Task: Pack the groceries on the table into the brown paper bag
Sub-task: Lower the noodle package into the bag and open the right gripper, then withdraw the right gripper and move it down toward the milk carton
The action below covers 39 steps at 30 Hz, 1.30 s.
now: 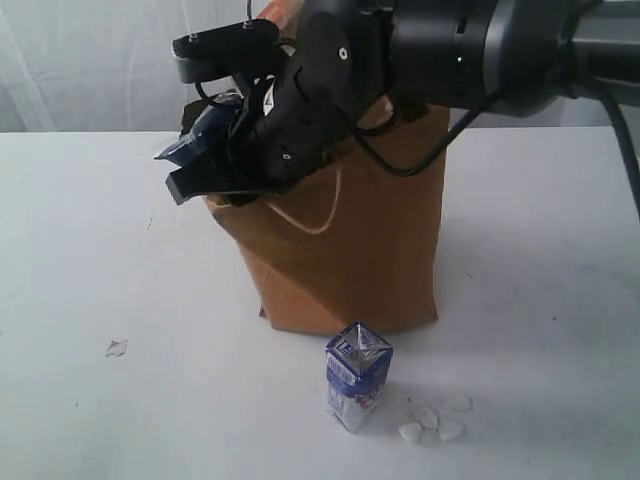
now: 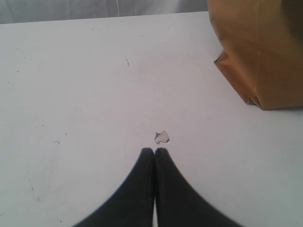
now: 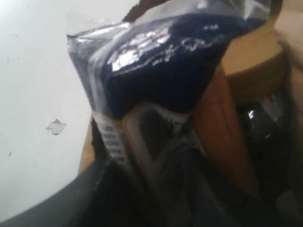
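The long printed packet [image 3: 161, 66], glossy dark blue with a clear crimped edge, pokes out over the rim of the brown paper bag [image 1: 350, 260] at its mouth. The right fingers [image 1: 200, 183] are close against it; I cannot tell whether they grip it. The creased bag stands upright on the white bench [image 1: 80, 250]. The small blue-white carton [image 1: 357, 388] stands just in front of it, with white scraps [image 1: 432, 422] beside. The left fingers [image 2: 142, 189] are pressed together, empty, low over the bench.

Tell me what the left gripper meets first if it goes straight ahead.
Probably the small white scrap lying just past the left gripper; beyond it, bare table as far as shown.
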Each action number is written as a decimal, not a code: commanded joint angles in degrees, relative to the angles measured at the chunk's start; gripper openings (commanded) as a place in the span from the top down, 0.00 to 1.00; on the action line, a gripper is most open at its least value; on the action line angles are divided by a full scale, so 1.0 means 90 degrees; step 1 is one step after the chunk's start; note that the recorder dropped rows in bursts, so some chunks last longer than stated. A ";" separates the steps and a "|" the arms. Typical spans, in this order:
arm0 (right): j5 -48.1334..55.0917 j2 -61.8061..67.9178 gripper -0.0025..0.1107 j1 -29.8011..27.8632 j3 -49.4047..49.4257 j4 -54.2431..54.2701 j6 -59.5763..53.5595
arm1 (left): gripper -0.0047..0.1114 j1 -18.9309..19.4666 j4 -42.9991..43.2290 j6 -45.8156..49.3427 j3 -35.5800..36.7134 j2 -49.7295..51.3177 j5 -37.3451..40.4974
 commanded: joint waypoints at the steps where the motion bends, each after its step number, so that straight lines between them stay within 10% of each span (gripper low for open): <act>1: 0.0616 0.0152 0.43 -0.0013 0.0151 -0.0174 -0.0049 | 0.96 0.0005 -0.0096 -0.0016 0.0025 -0.0028 0.0032; 39: -0.1295 -0.0718 0.43 -0.0013 -0.0402 -0.0688 -0.0038 | 0.96 0.0005 -0.0096 -0.0016 0.0025 -0.0028 0.0032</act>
